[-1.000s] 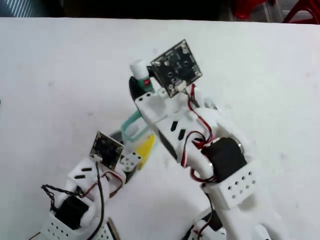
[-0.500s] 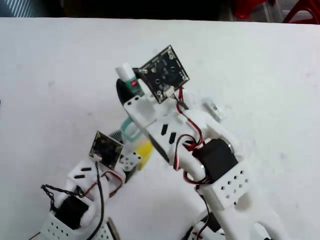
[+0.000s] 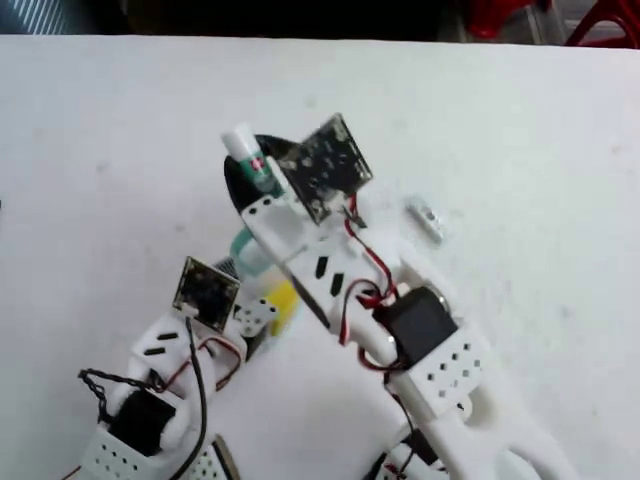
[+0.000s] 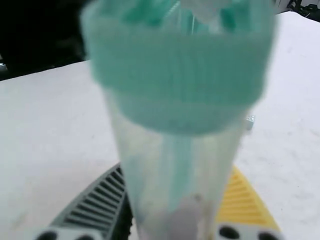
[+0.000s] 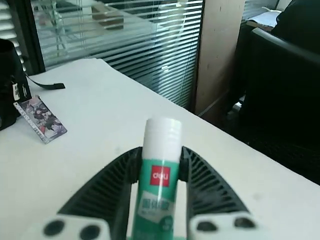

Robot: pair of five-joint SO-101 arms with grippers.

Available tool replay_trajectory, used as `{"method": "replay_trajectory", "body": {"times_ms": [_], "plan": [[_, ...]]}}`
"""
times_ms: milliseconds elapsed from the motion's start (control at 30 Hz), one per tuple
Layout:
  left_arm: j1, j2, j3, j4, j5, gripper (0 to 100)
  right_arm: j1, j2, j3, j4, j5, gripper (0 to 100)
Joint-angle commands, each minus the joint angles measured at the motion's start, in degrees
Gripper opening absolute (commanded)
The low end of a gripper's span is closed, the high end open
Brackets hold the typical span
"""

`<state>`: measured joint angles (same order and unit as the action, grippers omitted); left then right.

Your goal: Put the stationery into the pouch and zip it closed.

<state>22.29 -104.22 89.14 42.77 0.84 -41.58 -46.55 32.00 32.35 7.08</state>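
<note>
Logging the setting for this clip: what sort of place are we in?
Probably an office or a lab room. There is a white table, window blinds beyond its far edge, and what looks like a dark chair next to them.

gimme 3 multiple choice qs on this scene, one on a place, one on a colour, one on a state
1. Where is the glue stick?
A) on the floor
B) in the right gripper
C) on a shelf

2. What colour is its cap?
A) red
B) black
C) white

3. The left gripper is:
A) shut on the pouch
B) open, empty
C) shut on a pencil

Answers:
1 B, black fingers flank it.
2 C, white above the green body.
3 A, the teal-banded pouch sits between its jaws.
</note>
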Motion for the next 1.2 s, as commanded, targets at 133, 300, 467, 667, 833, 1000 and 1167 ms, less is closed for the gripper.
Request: {"method": "replay_trajectory", "body": {"times_ms": [133, 300, 467, 667, 833, 1000, 1167], "plan": [[-0.92, -0.22, -2.46, -1.23, 0.18, 21, 1.10, -14.20, 8.70, -1.71, -2.64, 1.7], [-1.19, -0.22, -2.46, -1.32, 2.37, 21, 3.38, -18.15, 11.16, 1.63, -2.99, 1.7], [-0.92, -0.22, -2.46, -1.05, 2.37, 21, 3.12, -20.97, 10.81, 1.80, -2.64, 1.7], [-0.84, -0.22, -2.99, -0.97, 1.85, 10, 3.21, -18.95, 7.65, 1.71, -2.64, 1.7], [-0.75, -0.22, -3.16, -1.23, -2.02, 3, 3.47, -15.08, 7.38, -5.58, -2.64, 1.7], [-0.66, -0.22, -3.16, -1.32, -2.11, 2, 3.38, -11.03, 7.12, -9.89, -3.08, 1.7], [-0.48, -0.22, -3.16, -1.32, -2.11, 2, 3.21, -10.15, 7.03, -14.73, -3.16, 1.7]]}}
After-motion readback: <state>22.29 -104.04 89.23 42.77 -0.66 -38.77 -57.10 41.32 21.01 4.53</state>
